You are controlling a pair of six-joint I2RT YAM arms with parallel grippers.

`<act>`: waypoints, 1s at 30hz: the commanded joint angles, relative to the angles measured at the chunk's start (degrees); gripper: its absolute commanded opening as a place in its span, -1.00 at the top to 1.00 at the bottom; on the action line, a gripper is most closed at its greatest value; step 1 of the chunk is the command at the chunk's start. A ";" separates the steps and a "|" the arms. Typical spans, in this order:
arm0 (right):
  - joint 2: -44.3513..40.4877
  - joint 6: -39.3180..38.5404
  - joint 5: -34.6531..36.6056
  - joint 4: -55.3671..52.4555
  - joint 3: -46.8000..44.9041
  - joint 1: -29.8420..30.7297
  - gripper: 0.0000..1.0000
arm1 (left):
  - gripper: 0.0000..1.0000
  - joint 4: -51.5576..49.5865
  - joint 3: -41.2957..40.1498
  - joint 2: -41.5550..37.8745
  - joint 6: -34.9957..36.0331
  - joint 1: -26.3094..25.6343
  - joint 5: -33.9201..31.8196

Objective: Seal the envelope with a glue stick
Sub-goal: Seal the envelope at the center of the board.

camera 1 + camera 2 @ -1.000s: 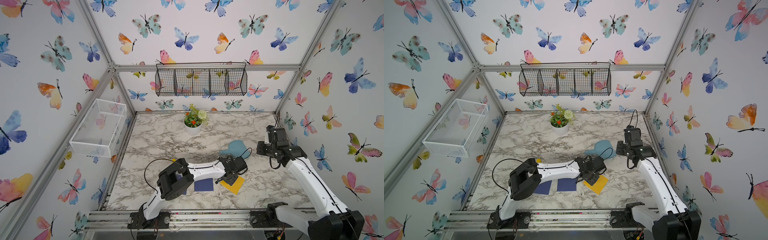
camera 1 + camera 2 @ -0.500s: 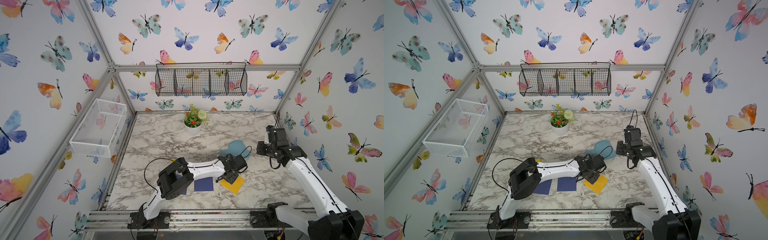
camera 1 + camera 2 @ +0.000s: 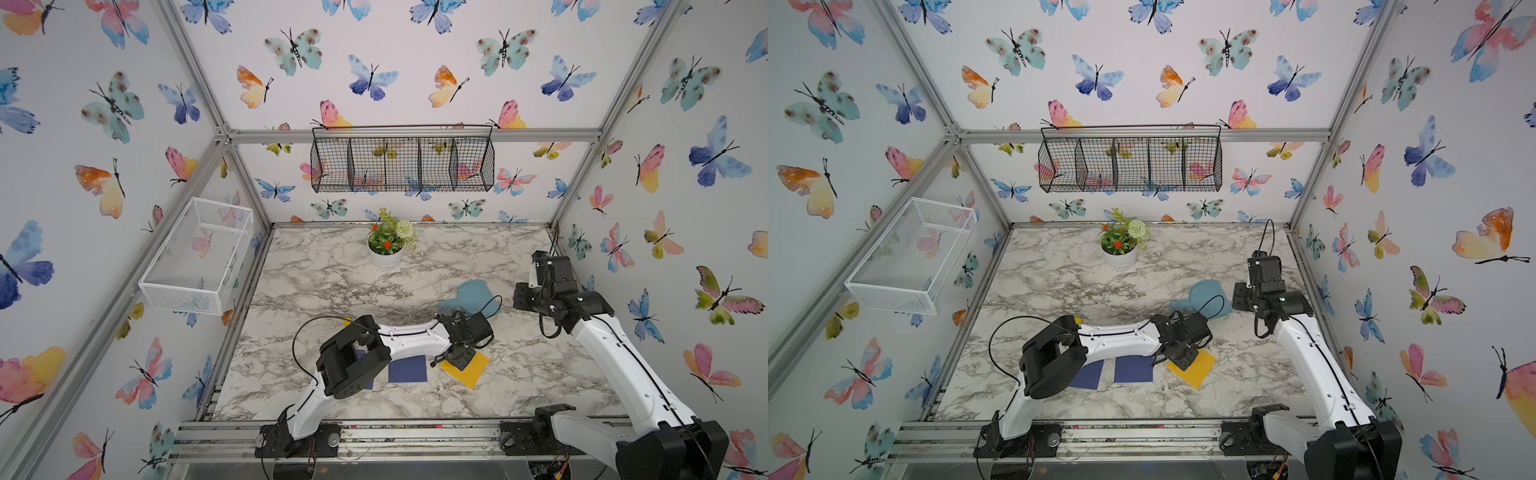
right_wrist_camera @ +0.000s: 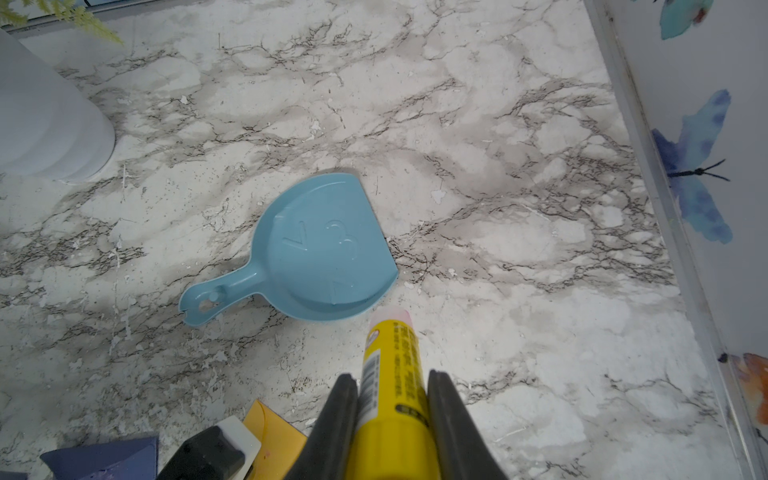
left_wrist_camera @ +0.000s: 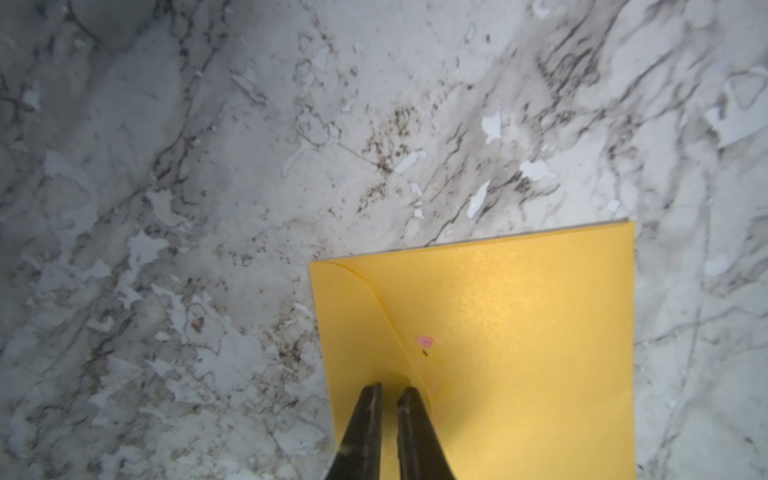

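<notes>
The right gripper (image 4: pixel 392 374) is clamped on the glue stick (image 4: pixel 388 349), a yellow tube with a barcode and black print too small to read. Its pale tip points past the jaws toward a blue dustpan (image 4: pixel 328 249) lying beyond, whose underside bears a raised "3". The left gripper (image 5: pixel 391 388) has its jaws all but closed, only a slit between them, with the tips at the flap edge of the yellow envelope (image 5: pixel 519 332) and a pink speck (image 5: pixel 424 341) near them.

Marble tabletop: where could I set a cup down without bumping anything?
The marble tabletop is bare left of the flower pot, back to the wall, and between the yellow envelope and the right arm. Crowded: around the left arm, with navy envelopes and blue dustpan.
</notes>
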 commanded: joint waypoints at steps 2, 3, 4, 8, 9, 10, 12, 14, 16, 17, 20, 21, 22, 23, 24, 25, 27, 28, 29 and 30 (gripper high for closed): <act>-0.39 -0.34 0.54 -0.43 0.42 -0.26 0.94 | 0.67 -0.79 -2.26 2.72 -0.35 -0.13 0.70; -0.50 -0.34 0.53 -0.47 0.39 -0.24 0.94 | 0.66 -0.74 -2.43 2.76 -0.48 -0.17 0.70; -0.54 -0.34 0.53 -0.40 0.40 -0.26 0.95 | 0.65 -0.71 -2.52 2.93 -0.49 -0.23 0.79; -0.62 -0.34 0.47 -0.48 0.24 -0.26 0.95 | 0.59 -0.62 -2.75 3.37 -0.75 -0.46 1.19; -0.63 -0.34 0.45 -0.48 0.29 -0.26 0.94 | 0.59 -0.62 -2.70 3.57 -0.75 -0.49 1.22; -0.72 -0.30 0.45 -0.48 0.31 -0.23 0.94 | 0.59 -0.61 -2.85 3.60 -0.78 -0.57 1.16; -0.80 -0.34 0.50 -0.48 0.26 -0.26 0.94 | 0.59 -0.54 -3.17 3.69 -0.89 -0.58 1.15; -0.80 -0.34 0.53 -0.48 0.23 -0.25 0.94 | 0.63 -0.45 -3.48 3.95 -0.91 -0.59 0.93; -0.81 -0.40 0.53 -0.57 0.14 -0.26 0.94 | 0.67 -0.43 -3.75 4.21 -1.00 -0.57 0.65; -0.85 -0.43 0.53 -0.57 0.15 -0.26 0.94 | 0.67 -0.52 -3.92 4.37 -0.94 -0.58 0.48; -0.89 -0.43 0.63 -0.51 0.06 -0.26 0.94 | 0.65 -1.21 -3.93 5.09 -1.04 -0.72 -0.34; -0.85 -0.43 0.63 -0.48 0.13 -0.26 0.94 | 0.65 -1.40 -3.93 5.33 -1.08 -0.87 -0.71; -0.90 -0.43 0.62 -0.48 0.06 -0.26 0.94 | 0.65 -1.70 -3.88 5.64 -1.10 -1.00 -1.21; -0.90 -0.43 0.62 -0.51 0.10 -0.26 0.94 | 0.65 -2.07 -3.88 5.95 -1.06 -1.25 -1.71; -0.84 -0.43 0.66 -0.48 0.14 -0.26 0.94 | 0.65 -2.35 -3.84 6.29 -1.05 -1.35 -2.05; -0.81 -0.50 0.67 -0.50 0.27 -0.26 0.94 | 0.65 -2.84 -3.67 6.73 -1.02 -1.56 -2.58; -0.81 -0.54 0.62 -0.53 0.25 -0.26 0.94 | 0.65 -3.38 -3.49 7.28 -0.93 -1.83 -3.06; -0.81 -0.61 0.71 -0.48 0.27 -0.26 0.94 | 0.65 -3.52 -3.49 7.50 -0.96 -1.88 -3.08; -0.81 -0.61 0.75 -0.51 0.25 -0.26 0.94 | 0.65 -3.62 -3.49 7.56 -1.00 -2.01 -3.23; -0.80 -0.66 0.71 -0.48 0.25 -0.26 0.94 | 0.65 -3.78 -3.45 7.75 -1.02 -2.12 -3.48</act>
